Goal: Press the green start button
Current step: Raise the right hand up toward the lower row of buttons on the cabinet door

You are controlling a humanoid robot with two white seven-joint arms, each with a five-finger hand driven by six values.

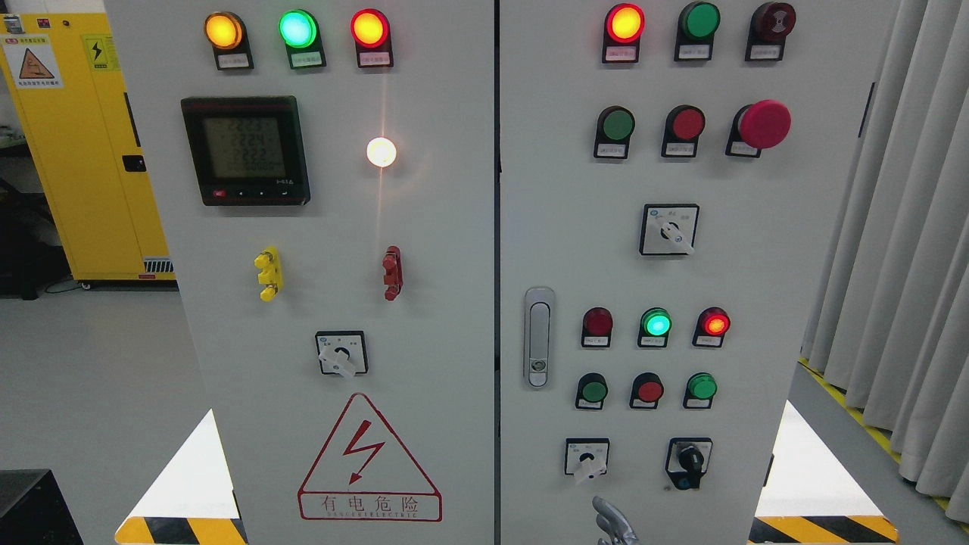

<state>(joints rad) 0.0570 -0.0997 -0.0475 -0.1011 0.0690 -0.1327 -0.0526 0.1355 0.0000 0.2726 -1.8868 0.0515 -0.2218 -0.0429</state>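
Note:
Two grey cabinet doors face me. The right door [757, 288] carries three green push buttons: one in the upper row [618, 125], one at the left of the lower row [594, 391] and a raised one at its right [702, 387]. Only the tip of my right hand [612, 524] shows, silver, at the bottom edge. It is below the small rotary switch [586, 459] and well below the lower left green button, touching no button. My left hand is out of view.
Red push buttons [688, 123] [649, 391] and a red mushroom stop button [764, 124] sit beside the green ones. Lit lamps [655, 324], a door handle [538, 337] and selector switches [689, 459] are nearby. A yellow cabinet [76, 151] stands at the left and curtains [901, 250] hang at the right.

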